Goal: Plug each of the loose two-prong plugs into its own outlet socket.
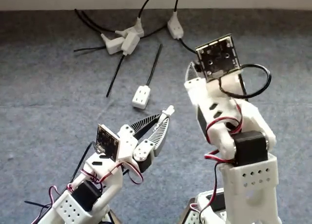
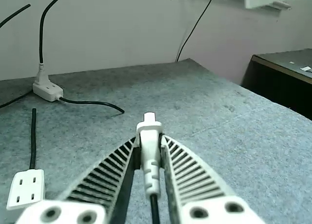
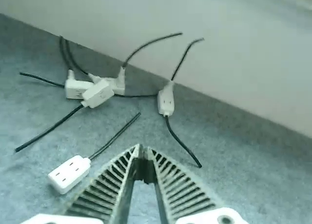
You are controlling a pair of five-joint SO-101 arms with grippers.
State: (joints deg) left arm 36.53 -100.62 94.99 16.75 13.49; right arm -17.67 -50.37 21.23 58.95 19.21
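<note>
The left claw (image 2: 148, 142), low over the tabletop's (image 1: 48, 102) near edge, is clenched on a white two-prong plug (image 2: 148, 153). The plug's front end stands clear of the fingertips and its black cord (image 2: 154, 212) trails back between them, a hold that seems chosen to leave the end free for insertion. Just beyond, at mid-tabletop, a loose white outlet socket (image 1: 141, 96) lies slots up, apparently the plug's destination. The right claw (image 3: 142, 154) hangs pressed together on nothing above the tabletop's right half, facing the far edge. It is likely on standby to steady the socket. Along the far edge, a cluster of white connectors (image 1: 122, 41) and a single joined pair (image 1: 174, 26) look already mated.
</note>
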